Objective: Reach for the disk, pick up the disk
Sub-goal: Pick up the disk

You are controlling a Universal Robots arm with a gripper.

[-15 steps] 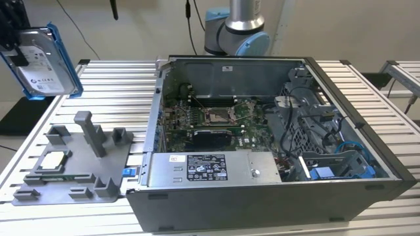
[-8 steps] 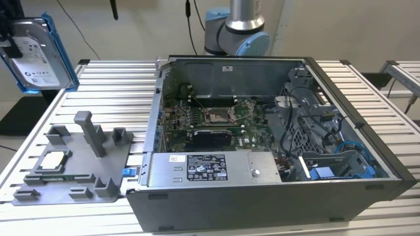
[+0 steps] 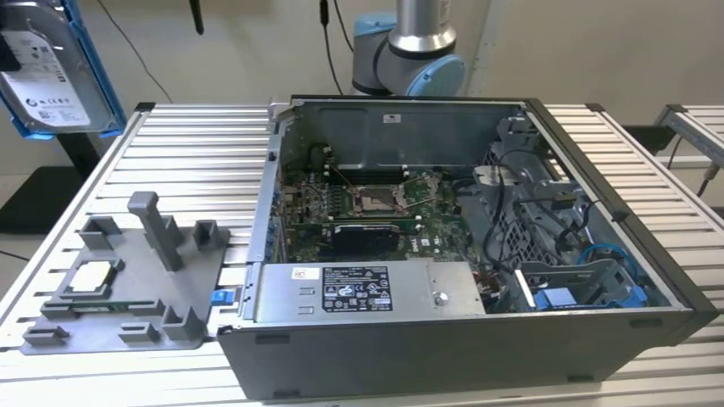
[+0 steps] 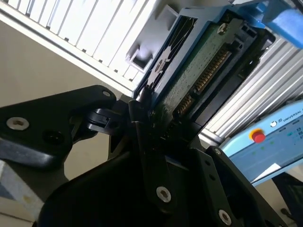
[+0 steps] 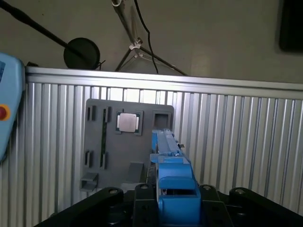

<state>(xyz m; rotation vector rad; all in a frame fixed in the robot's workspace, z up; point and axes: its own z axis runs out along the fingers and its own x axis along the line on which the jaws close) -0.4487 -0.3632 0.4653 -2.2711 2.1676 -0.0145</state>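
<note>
The disk is being held aloft at the exterior view's left, well above the slatted table and well apart from the open computer case. It is being carried on end, its long axis close to upright and slightly tilted. Its white label is being shown to the exterior camera inside the blue bracket.

In both wrist views the gripper is being pressed shut on the disk's blue bracket, the black fingers pinching it across its thin sides at one end. The disk is being gripped by its blue bracket, not directly. The disk's long axis is being kept in line with the fingers, running straight out from them.

In the first wrist view the free end is being pointed toward the grey tray on the table, beside the small square chip seated there. In the second wrist view the green circuit-board face is being turned toward the camera. By this showing, the pick-up is judged already made.
</note>
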